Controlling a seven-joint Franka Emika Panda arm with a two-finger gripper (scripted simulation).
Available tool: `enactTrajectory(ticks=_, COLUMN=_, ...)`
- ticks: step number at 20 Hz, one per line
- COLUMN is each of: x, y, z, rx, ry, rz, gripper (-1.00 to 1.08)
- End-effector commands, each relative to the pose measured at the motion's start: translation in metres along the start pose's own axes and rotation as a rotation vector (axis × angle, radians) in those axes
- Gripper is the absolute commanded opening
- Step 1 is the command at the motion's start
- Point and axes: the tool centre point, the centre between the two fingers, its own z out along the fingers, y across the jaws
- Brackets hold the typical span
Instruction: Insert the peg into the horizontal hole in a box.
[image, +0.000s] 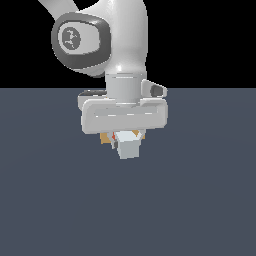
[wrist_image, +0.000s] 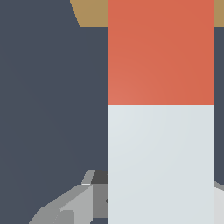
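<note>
While the gripper (image: 126, 137) clamps the peg (wrist_image: 160, 109), only the wrist view shows its red end at the box (wrist_image: 92, 13)

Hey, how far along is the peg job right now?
Done: the gripper looks to have the peg off the floor. In hand: its red end points toward the box. Left: insertion. The hole isn't visible, so alignment can't be judged.

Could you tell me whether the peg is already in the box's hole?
Cannot tell. The peg points its red end at the box, but the hole is hidden.
</note>
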Motion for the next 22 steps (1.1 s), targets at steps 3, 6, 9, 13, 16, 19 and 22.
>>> enactTrajectory(ticks=3, x=0.007, y=0.000, z=-0.001, rx=-0.002, ry=0.000, rz=0.000, gripper=-1.00)
enactTrajectory(ticks=6, x=0.020, y=0.000, z=-0.001, rx=-0.002, ry=0.000, rz=0.000, gripper=-1.00)
enactTrajectory(ticks=9, x=0.041, y=0.000, z=-0.001, rx=-0.003, ry=-0.001, rz=0.000, gripper=-1.00)
enactTrajectory(ticks=13, x=0.072, y=0.000, z=-0.002, rx=-0.004, ry=-0.001, rz=0.000, gripper=-1.00)
enactTrajectory(ticks=16, x=0.087, y=0.000, z=-0.002, rx=-0.004, ry=-0.001, rz=0.000, gripper=-1.00)
enactTrajectory(ticks=19, x=0.094, y=0.001, z=-0.002, rx=-0.005, ry=-0.001, rz=0.000, gripper=-1.00)
enactTrajectory(ticks=22, x=0.095, y=0.002, z=-0.003, rx=-0.005, ry=-0.001, rz=0.000, gripper=-1.00)
